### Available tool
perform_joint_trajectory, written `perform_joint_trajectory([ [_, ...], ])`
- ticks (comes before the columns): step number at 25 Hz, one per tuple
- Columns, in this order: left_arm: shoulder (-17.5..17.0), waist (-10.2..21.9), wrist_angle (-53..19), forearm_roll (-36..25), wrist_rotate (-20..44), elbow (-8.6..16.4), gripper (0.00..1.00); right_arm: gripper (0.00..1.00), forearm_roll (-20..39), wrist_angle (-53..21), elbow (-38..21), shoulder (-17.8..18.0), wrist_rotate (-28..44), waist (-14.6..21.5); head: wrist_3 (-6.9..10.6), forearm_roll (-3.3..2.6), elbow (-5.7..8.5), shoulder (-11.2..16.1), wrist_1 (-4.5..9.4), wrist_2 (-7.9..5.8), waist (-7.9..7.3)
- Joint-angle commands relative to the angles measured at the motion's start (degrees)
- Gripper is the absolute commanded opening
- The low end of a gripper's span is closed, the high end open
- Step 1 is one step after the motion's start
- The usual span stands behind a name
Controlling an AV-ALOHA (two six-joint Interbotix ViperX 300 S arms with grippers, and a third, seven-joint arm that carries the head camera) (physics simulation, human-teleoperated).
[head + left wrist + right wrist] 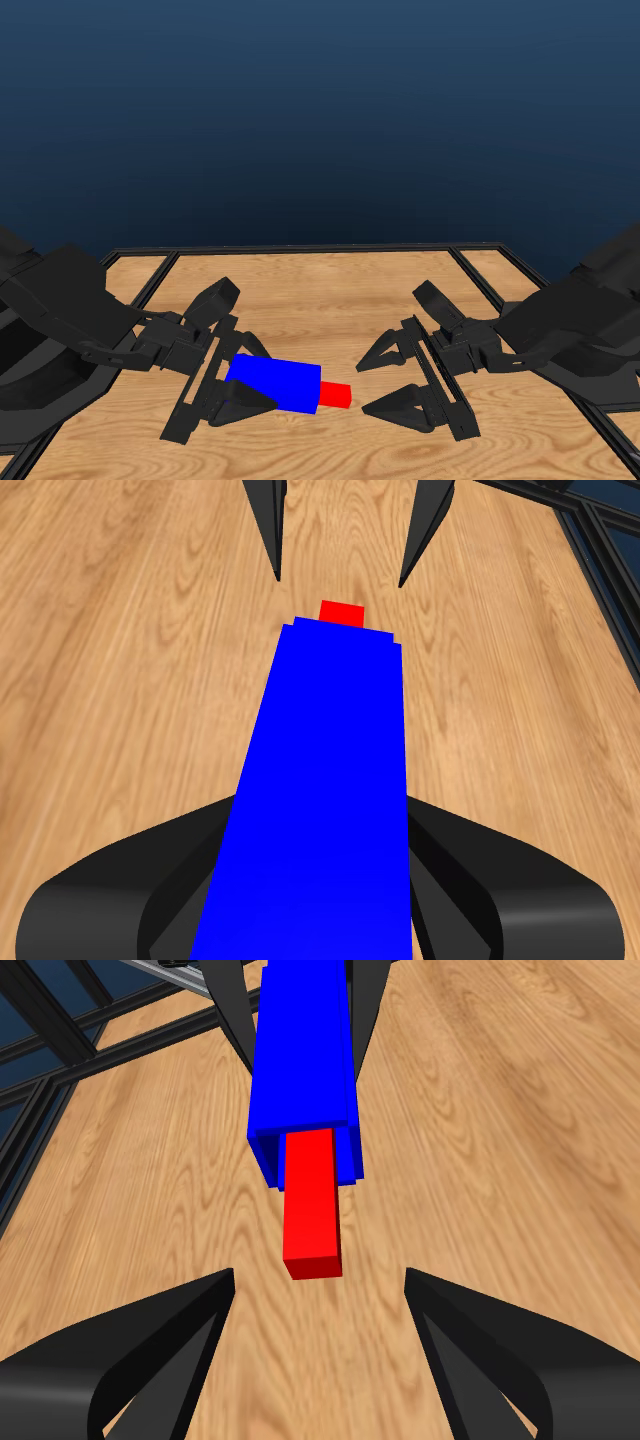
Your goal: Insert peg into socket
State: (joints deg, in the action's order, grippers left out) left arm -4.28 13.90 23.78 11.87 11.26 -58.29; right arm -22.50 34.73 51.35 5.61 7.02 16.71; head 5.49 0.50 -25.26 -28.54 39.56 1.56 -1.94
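Head view: socket [275,383] pinched in left gripper [228,392] above desk [320,290], near its front edge. Peg [336,394] seated in socket's open end, stub protruding toward right gripper [378,381], spread, apart from peg.

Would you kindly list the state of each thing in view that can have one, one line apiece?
Peg: partly inside the socket's open end, its free end sticking out toward the right claw, held by no claw.
Socket: gripped by the left claw, holding the peg's inner end.
Left claw: shut on the socket.
Right claw: open, empty, just clear of the peg's free end.
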Motion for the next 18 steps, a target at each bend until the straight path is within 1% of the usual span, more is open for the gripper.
perform_joint_trajectory([
  [1,-0.6,0.0,2.0,-0.2,-0.2,1.6,0.0,0.0,-0.1,3.6,-1.4,0.7,-0.4,1.7,-0.16,0.02,0.51,-0.7,-0.62,0.03,0.11],
  [2,-0.3,0.0,2.2,-0.1,-0.4,1.4,0.0,0.0,0.5,1.8,-2.8,1.4,-1.0,1.7,-0.15,0.01,0.49,-0.7,-0.46,0.06,0.16],
  [4,-0.4,-0.1,2.7,-0.2,-0.4,1.9,0.0,0.0,1.7,2.2,-4.2,3.2,-0.2,1.6,-0.09,0.0,0.44,-0.7,-0.3,0.11,0.24],
  [5,-0.1,0.1,2.4,0.0,-0.6,1.5,0.0,0.0,2.1,2.1,-5.3,4.0,0.2,1.5,-0.14,0.01,0.41,-0.8,-0.24,0.13,0.27],
  [6,-0.5,0.1,2.6,0.0,-0.6,2.1,0.0,0.0,2.7,2.3,-6.3,5.6,0.6,1.4,-0.22,0.01,0.41,-0.8,-0.22,0.11,0.25],
  [7,-0.3,0.1,2.4,0.2,-0.6,1.8,0.0,0.0,3.4,1.5,-8.3,6.3,0.6,1.3,-0.28,0.02,0.39,-0.8,-0.21,0.11,0.23],
  [8,0.0,0.2,2.5,0.1,-0.7,1.5,0.0,0.0,4.3,2.0,-8.8,7.1,1.2,1.2,-0.32,0.02,0.38,-0.8,-0.2,0.13,0.23],
  [9,0.0,0.2,2.6,0.2,-0.7,1.8,0.0,0.0,4.8,2.3,-10.1,7.8,1.1,1.0,-0.3,0.03,0.31,-0.8,-0.1,0.22,0.27],
  [10,0.3,0.3,2.5,0.2,-0.7,1.5,0.0,0.0,5.0,1.8,-12.0,8.2,0.4,0.8,-0.25,0.04,0.26,-0.9,0.03,0.3,0.29],
  [13,0.2,0.4,3.0,0.3,-0.6,1.8,0.0,0.0,6.4,1.0,-13.2,8.2,0.1,-0.2,0.19,0.05,0.14,-1.1,0.1,0.59,0.43],
  [14,0.1,0.6,3.1,0.4,-0.8,1.5,0.0,0.0,6.9,0.4,-13.6,8.4,0.1,-0.5,0.36,0.07,0.1,-1.2,0.11,0.74,0.46],
  [18,0.0,1.1,3.2,1.1,-1.0,1.6,0.0,0.0,7.9,-0.3,-14.9,8.2,-0.1,-1.3,1.1,0.13,-0.05,-1.6,0.11,1.35,0.58],
])
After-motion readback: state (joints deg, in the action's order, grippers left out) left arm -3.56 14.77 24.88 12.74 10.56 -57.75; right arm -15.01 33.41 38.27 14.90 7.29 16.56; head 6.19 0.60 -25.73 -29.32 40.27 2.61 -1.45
